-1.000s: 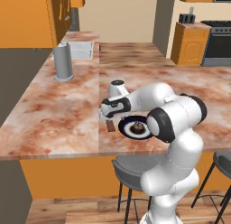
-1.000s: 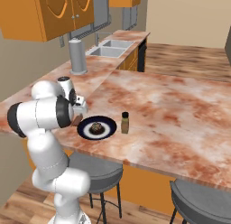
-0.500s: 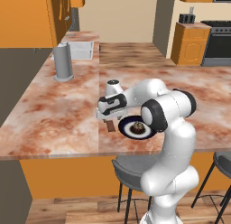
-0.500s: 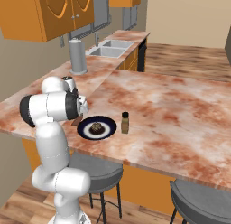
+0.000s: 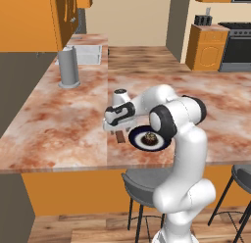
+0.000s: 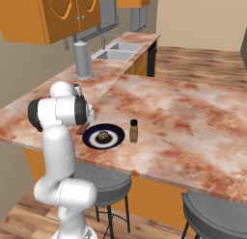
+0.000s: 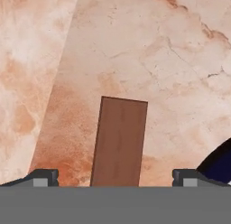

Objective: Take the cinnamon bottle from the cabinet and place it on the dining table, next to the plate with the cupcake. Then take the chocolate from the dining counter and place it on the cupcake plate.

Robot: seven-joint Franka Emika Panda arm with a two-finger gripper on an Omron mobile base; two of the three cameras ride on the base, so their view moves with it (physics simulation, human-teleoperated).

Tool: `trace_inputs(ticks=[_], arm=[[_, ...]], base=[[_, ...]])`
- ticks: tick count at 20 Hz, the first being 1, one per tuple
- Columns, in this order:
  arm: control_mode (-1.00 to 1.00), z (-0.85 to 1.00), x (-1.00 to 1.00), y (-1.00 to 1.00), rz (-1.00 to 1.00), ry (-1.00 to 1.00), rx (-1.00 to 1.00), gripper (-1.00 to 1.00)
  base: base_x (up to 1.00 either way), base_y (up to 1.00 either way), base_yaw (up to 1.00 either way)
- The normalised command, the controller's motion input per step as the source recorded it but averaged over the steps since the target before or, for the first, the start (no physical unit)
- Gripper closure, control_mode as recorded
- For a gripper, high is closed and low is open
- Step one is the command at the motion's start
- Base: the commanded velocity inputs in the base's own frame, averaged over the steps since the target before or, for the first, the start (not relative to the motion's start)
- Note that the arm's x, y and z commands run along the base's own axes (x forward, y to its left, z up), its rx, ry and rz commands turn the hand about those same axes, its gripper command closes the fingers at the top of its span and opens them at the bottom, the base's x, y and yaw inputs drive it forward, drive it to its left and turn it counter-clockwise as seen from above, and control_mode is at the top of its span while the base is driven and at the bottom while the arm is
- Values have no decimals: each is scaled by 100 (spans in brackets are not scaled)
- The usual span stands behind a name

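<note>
Between spread gripper (image 7: 113, 180) fingertips, chocolate (image 7: 119, 142) flat, long axis running away.

There are 1 plate (image 6: 103, 137), 1 cupcake (image 6: 102, 136), 1 cinnamon bottle (image 6: 133, 131), 1 chocolate (image 7: 119, 142), and 1 grey cylinder (image 5: 68, 67).

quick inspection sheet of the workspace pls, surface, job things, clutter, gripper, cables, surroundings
surface: marbled dining table, flat and dry.
job's things: cinnamon bottle upright beside the plate; cupcake on the plate; chocolate flat on the table beside the plate.
clutter: grey cylinder standing far from the plate.
grippers: gripper open, over the chocolate, fingertips on either side of it.
cables: nothing seen.
surroundings: sink, cabinet, stools below the table edge.
</note>
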Motion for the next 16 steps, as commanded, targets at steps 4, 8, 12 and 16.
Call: trace_inputs(ticks=[4,8,12,16], arm=[[-100,-25,18,0,0,11,0,-100],[-100,-25,16,0,0,10,0,-100],[-100,-19,19,0,0,6,0,-100],[-100,-15,19,0,0,3,0,-100]], base=[[0,0,0],[0,0,0],[0,0,0],[0,0,0]])
